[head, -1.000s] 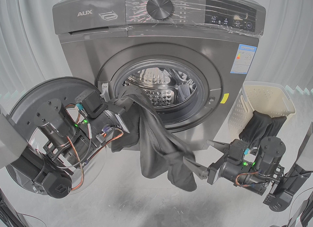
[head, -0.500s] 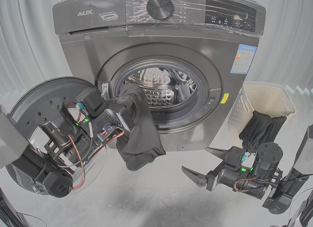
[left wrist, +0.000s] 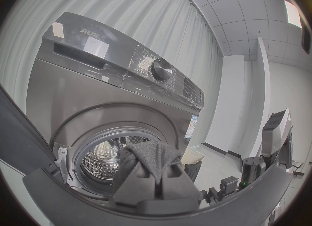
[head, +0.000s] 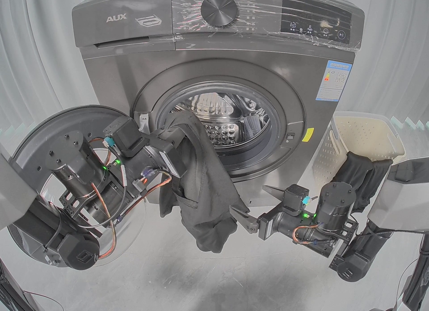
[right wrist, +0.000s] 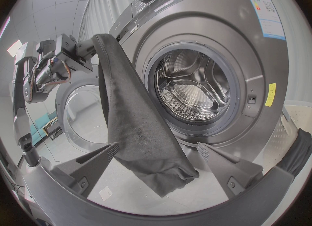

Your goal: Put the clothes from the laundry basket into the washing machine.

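The left gripper (left wrist: 157, 179) was clamped on the dark garment (head: 205, 191), which hung off the nine o'clock edge of the drum (head: 223, 122) mouth, not yet inside. At the garment's four o'clock, the right gripper (head: 248, 198) stood wide open around the hem, seemingly without contact. Another dark piece (head: 357, 173) draped over the laundry basket (head: 366, 119) rim, waiting.

Your left gripper (head: 178, 140) is up and forward, clamped on the dark garment (head: 210, 191). Your right gripper (head: 254, 203) sits lower — jaws spread wide, aimed leftward.
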